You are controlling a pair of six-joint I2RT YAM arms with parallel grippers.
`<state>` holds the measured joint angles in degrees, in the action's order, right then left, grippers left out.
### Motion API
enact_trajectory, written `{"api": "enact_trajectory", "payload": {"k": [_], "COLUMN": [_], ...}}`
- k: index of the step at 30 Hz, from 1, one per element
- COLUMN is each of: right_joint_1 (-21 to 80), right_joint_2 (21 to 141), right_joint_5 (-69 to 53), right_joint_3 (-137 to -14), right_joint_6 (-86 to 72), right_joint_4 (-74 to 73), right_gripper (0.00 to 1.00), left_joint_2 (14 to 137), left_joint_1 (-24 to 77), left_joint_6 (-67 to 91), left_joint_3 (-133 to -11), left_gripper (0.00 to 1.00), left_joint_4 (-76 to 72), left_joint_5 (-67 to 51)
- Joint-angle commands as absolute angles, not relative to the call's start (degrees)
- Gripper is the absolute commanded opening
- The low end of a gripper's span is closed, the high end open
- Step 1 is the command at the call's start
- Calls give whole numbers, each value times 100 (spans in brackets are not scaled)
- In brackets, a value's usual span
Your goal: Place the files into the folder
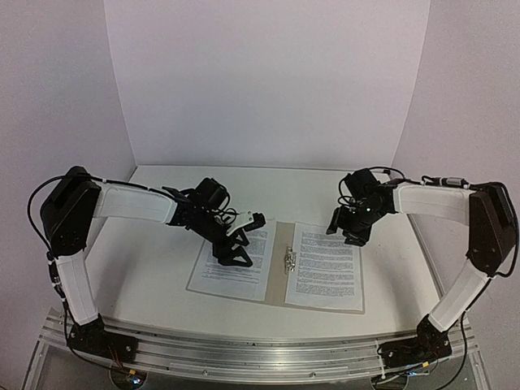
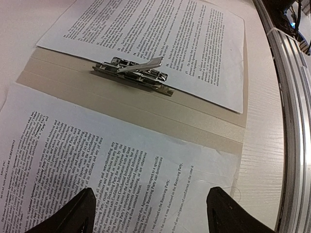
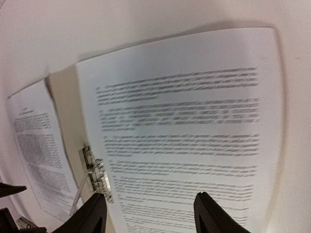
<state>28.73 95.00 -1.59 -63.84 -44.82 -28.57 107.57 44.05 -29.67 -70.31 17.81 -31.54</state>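
- Beige folder [image 1: 279, 286] lies open and flat on the table [image 1: 146, 272] in the top view, with one printed sheet on each cover.
- The left sheet [image 1: 213, 275] is under the left claw [image 1: 233, 257]. The right sheet [image 1: 325, 272] begins beneath the right claw [image 1: 348, 234] and runs toward the arm bases.
- The clip [image 1: 288, 258] sits on the spine between the two claws. White table stretches outward of each claw to the side walls.
- From above I cannot tell whether either claw touches paper.
- Left wrist view: the left claw [image 2: 150, 204] is spread wide with nothing between its fingers [image 2: 73, 218], whose tips show at the bottom of the frame.
- The left sheet [image 2: 97, 155] lies directly below this claw. Ahead of it runs the folder's [image 2: 121, 99] bare spine strip with the clip [image 2: 131, 73] on it, one lever of the clip raised.
- Beyond the clip is the right sheet [image 2: 170, 43], cut off at the top of the frame. Right of the claw come the sheet's edge, a sliver of folder, table [image 2: 262, 160] and a metal rail [image 2: 291, 97].
- Right wrist view: the right claw [image 3: 150, 204] is also parted and empty, above the right sheet [image 3: 184, 121], whose text is blurred.
- The clip [image 3: 95, 172] is just ahead of the claw's left finger. The folder [image 3: 65, 107] and the left sheet [image 3: 39, 145] lie further left, and the left sheet is within the frame, near its left edge.
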Motion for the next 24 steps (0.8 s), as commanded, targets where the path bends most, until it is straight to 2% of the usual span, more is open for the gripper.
{"api": "enact_trajectory", "payload": {"k": [1, 3, 5, 11, 24], "right_joint_1": [1963, 1747, 1634, 1564, 1537], "right_joint_2": [9301, 9441, 9689, 10283, 10554], "right_joint_5": [746, 659, 379, -367, 250], "right_joint_3": [-6284, -6303, -6374, -6395, -6267], "right_joint_6": [-3928, -3620, -3381, -3188, -3108], "right_joint_4": [-3507, -3452, -3302, -2728, -2704], "right_gripper": [72, 80, 83, 85, 85], "left_joint_2": [10374, 10339, 10324, 10281, 10182], "left_joint_1": [4404, 4404, 4399, 4400, 4402], "left_joint_6": [-2370, -2287, -2257, -2247, -2215], "left_joint_3": [-6669, -6563, -6485, -6306, -6163], "left_gripper": [79, 79, 79, 79, 79], "left_joint_4": [992, 900, 830, 660, 585], "left_joint_5": [-3102, -3102, -3091, -3076, -3086]}}
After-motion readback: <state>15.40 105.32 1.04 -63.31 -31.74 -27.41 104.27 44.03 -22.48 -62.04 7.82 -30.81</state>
